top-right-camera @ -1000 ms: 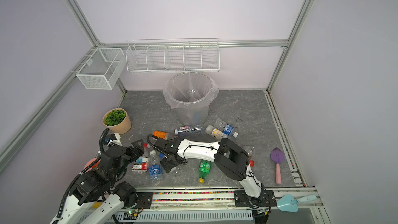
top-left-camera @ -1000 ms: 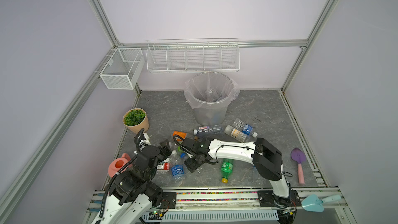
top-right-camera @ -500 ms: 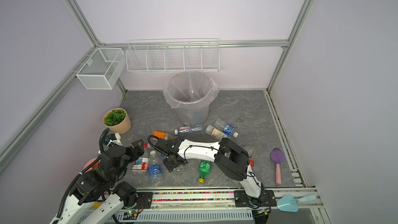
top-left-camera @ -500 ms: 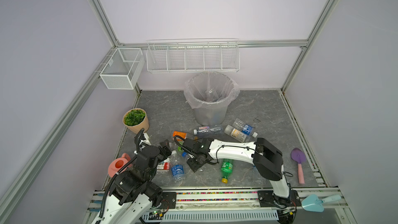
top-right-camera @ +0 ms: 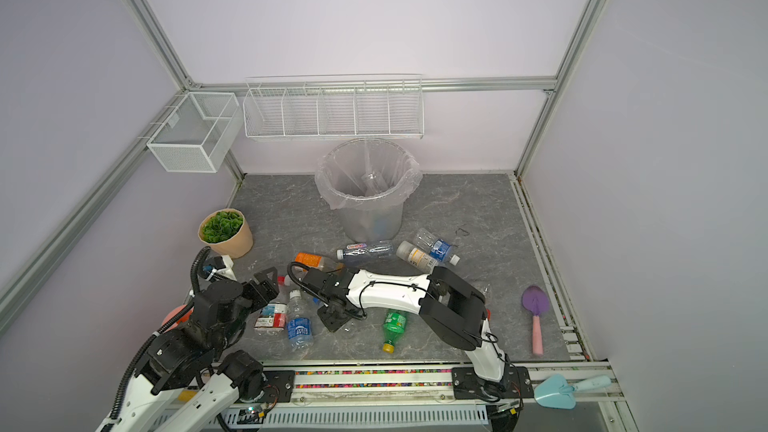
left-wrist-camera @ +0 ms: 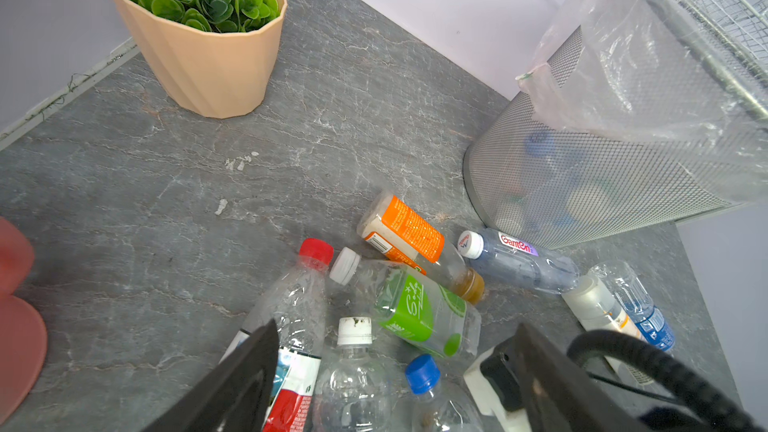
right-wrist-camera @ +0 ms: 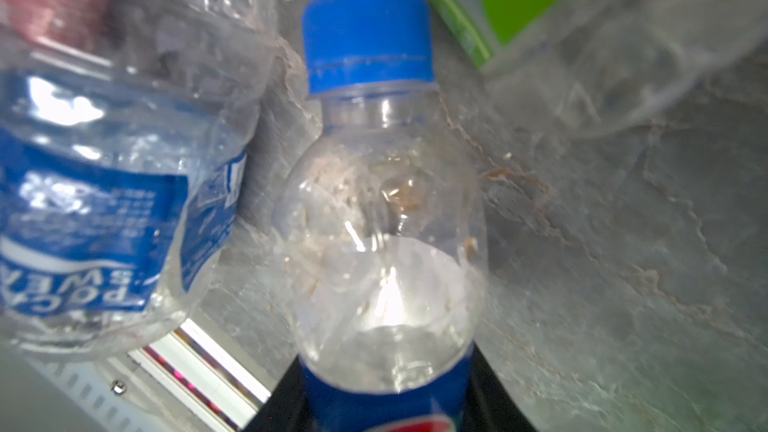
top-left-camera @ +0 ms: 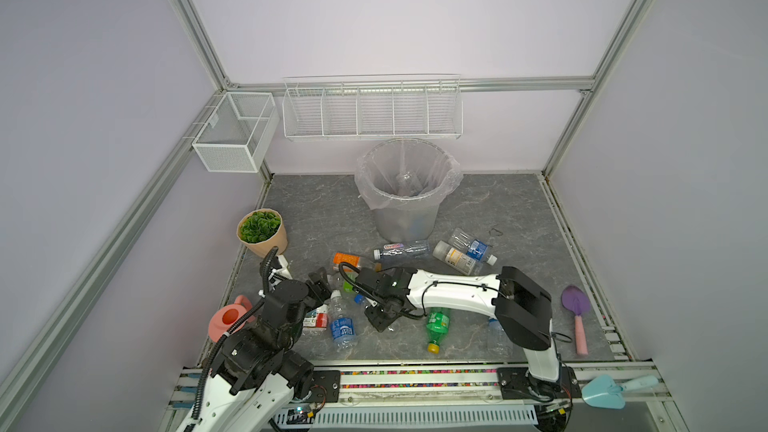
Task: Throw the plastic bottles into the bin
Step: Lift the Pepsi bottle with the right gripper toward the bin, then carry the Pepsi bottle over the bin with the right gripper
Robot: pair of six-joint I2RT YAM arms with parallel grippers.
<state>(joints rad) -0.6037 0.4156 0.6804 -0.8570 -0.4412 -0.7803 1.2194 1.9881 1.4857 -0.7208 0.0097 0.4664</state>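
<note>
Near the front of the desk (top-left-camera: 316, 209), left of centre, the right hand (top-left-camera: 369, 309) is clenched on a blue-capped bottle (right-wrist-camera: 382, 209). It grips the bottle low on the body, at its blue label, with the cap pointing away from the wrist. Whether the bottle is clear of the desk I cannot tell. Just left of it the left hand (left-wrist-camera: 386, 392) hangs released, its fingers spread wide above a red-capped bottle (left-wrist-camera: 291, 309), holding nothing. A crushed blue-label bottle (top-left-camera: 343, 326) lies close beside the gripped one. A green bottle (top-left-camera: 437, 324) lies to the right, near the front rail (top-left-camera: 415, 378).

Bare room lies far left, between the plant pot (top-left-camera: 262, 232) and the bin (top-left-camera: 405, 218), and across the far right corner. The bin stands at the far middle, lined with a clear bag, with at least one clear bottle (top-left-camera: 405, 182) inside. Near its foot lie an orange-label bottle (top-left-camera: 347, 260) and three more bottles. A purple trowel (top-left-camera: 577, 317) lies by the right edge.
</note>
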